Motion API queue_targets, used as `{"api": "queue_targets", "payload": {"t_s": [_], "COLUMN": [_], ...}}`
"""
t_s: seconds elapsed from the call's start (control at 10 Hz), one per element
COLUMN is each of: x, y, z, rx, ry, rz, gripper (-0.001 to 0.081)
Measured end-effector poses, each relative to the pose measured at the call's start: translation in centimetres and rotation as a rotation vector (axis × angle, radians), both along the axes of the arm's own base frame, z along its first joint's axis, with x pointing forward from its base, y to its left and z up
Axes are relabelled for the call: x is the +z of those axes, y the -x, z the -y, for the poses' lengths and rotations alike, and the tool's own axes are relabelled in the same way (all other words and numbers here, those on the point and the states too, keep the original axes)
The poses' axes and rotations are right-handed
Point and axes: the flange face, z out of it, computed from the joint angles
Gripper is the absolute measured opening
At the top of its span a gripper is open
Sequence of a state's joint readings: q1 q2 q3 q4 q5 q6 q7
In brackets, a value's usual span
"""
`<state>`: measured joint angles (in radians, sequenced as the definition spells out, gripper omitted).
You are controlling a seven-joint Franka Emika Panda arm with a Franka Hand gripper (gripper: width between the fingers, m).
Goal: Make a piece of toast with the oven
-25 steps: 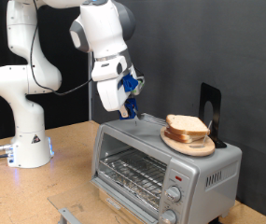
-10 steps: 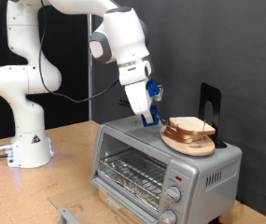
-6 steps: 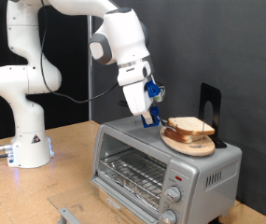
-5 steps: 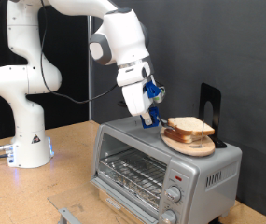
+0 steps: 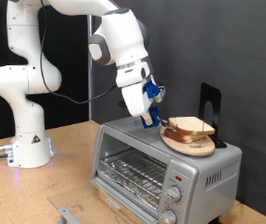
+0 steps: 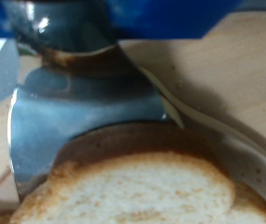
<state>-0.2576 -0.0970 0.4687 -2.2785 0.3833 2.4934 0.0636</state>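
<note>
The silver oven (image 5: 161, 166) stands on the wooden table, its wire rack (image 5: 133, 173) showing at the front. On its top lies a round wooden plate (image 5: 190, 144) with a stack of bread slices; the top piece of toast (image 5: 190, 124) is pale with a tan crust. My gripper (image 5: 154, 118), with blue fingers, hangs just above the oven top, close beside the plate on the exterior view's left. No picture shows a slice between the fingers. In the wrist view the toast (image 6: 133, 191) is very near, with a shiny metal spatula blade and the wooden plate beyond it.
A black upright stand (image 5: 210, 110) is behind the plate on the oven top. The oven's knobs (image 5: 174, 195) are at its front, on the exterior view's right. The robot base (image 5: 25, 140) stands at the left. The open oven door's handle shows at the exterior view's front edge.
The gripper moved from above the oven's left part toward the exterior view's right and down, to beside the plate. In the last half second it has hardly moved.
</note>
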Motion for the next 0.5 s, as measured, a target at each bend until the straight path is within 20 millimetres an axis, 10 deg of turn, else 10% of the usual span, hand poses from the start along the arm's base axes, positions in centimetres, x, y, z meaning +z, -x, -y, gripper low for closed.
{"api": "queue_targets", "payload": {"t_s": [0.5], "x": [1.3], "y": [-0.1], "z": [0.0], "rx": [-0.002], "ry": [-0.058], "rz": [0.061], "gripper": [0.0403]}}
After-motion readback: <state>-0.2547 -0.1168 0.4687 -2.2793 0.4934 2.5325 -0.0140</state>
